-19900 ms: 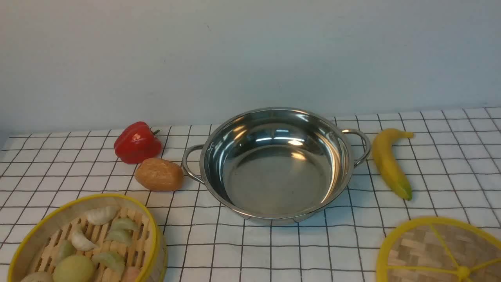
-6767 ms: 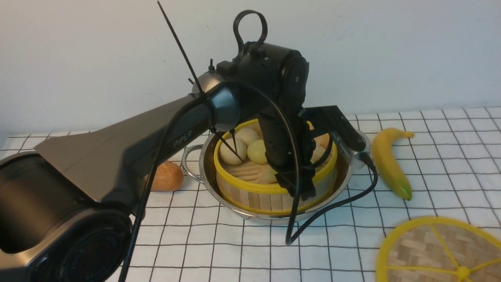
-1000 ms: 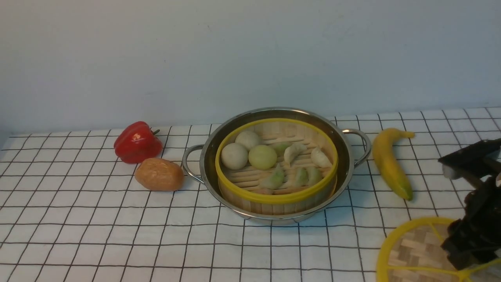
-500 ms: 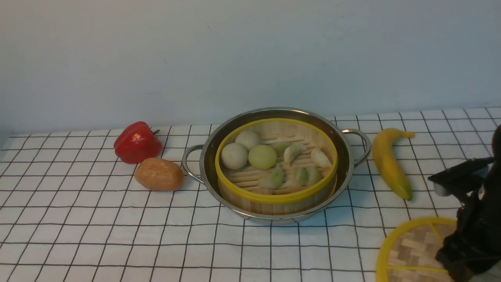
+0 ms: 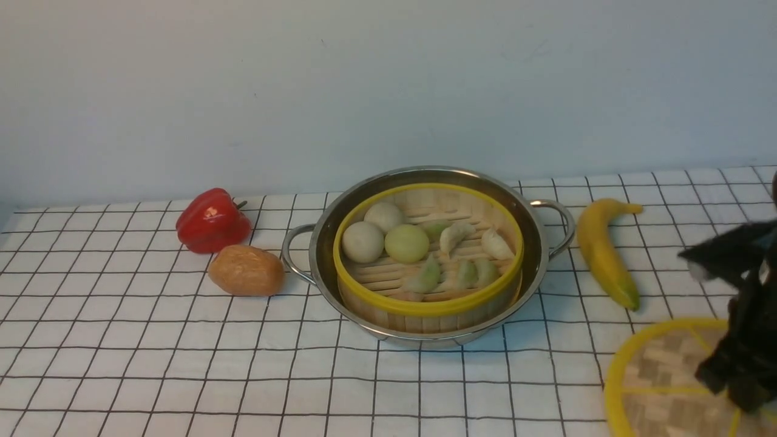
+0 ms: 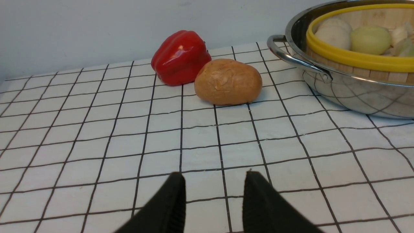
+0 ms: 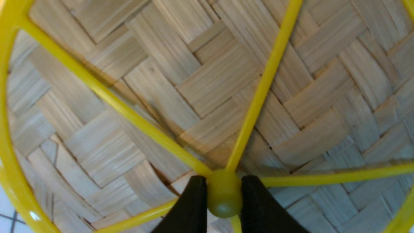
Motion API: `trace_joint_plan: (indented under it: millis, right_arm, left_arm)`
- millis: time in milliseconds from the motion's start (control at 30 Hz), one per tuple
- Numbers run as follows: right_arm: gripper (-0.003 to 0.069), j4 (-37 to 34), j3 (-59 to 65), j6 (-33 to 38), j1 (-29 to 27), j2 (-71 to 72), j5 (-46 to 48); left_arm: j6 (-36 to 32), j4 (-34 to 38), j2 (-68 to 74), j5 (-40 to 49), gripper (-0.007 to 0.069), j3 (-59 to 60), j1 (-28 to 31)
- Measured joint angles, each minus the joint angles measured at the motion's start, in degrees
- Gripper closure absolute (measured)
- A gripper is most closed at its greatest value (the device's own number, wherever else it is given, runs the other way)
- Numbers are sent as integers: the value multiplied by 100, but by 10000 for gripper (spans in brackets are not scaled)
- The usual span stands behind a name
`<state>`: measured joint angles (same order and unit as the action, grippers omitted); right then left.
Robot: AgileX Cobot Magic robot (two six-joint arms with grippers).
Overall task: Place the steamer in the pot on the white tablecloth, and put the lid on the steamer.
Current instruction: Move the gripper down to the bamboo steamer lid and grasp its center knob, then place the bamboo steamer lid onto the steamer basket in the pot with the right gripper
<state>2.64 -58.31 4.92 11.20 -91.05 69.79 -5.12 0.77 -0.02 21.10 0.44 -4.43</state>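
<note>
- Lid (image 5: pixel 658 376): a flat woven-bamboo disc with a yellow rim and yellow spokes, located at the near right edge of the white tablecloth (image 5: pixel 152 340). It is partly cut off by the front view's border. Whether it rests on the cloth or is slightly raised cannot be told from these views.
- Right hand (image 7: pixel 224 186): positioned over the lid's middle. Its two black fingers are pressed against opposite sides of the small yellow centre knob (image 7: pixel 224 197), which is pinched between them.
- Left hand (image 6: pixel 213 176): seen only in its own wrist view, held low over bare cloth on the left side. The fingers are spread, with nothing between them.
- Pot (image 5: pixel 425 172): a wide, shallow steel pan with two loop handles, set at the middle of the cloth.
- Steamer (image 5: pixel 425 306): seated upright inside the pot and uncovered. Its yellow rim is ringed by the pot's wall. Round buns (image 5: pixel 363 241) and pale dumplings (image 5: pixel 461 273) are laid on its slatted floor.
- Bread roll (image 5: pixel 246 270): placed just beside the pot's left handle.
- Banana (image 5: pixel 601 249): laid just beside the pot's right handle.
- Red pepper (image 5: pixel 212 220): placed behind the roll, close to it.
- Wall (image 5: pixel 388 85): a plain pale surface found behind the table.
</note>
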Motion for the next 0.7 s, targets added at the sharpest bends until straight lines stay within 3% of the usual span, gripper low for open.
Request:
trace_joint_plan:
  millis: [167,333,433,700]
  right_arm:
    - [510,-376,-1064,222,0,520,11]
    - [510,-1667,-1879,1074,30,182,74]
    - [510,-2046,-2447,1452,222,-353,86]
    - [510,-1536,-4501,1767,1076,-1848,95]
  left_arm:
    - [0,0,0,0,382,0,0]
    - [0,0,0,0,382,0,0]
    - [0,0,0,0,382,0,0]
    - [0,0,0,0,382,0,0]
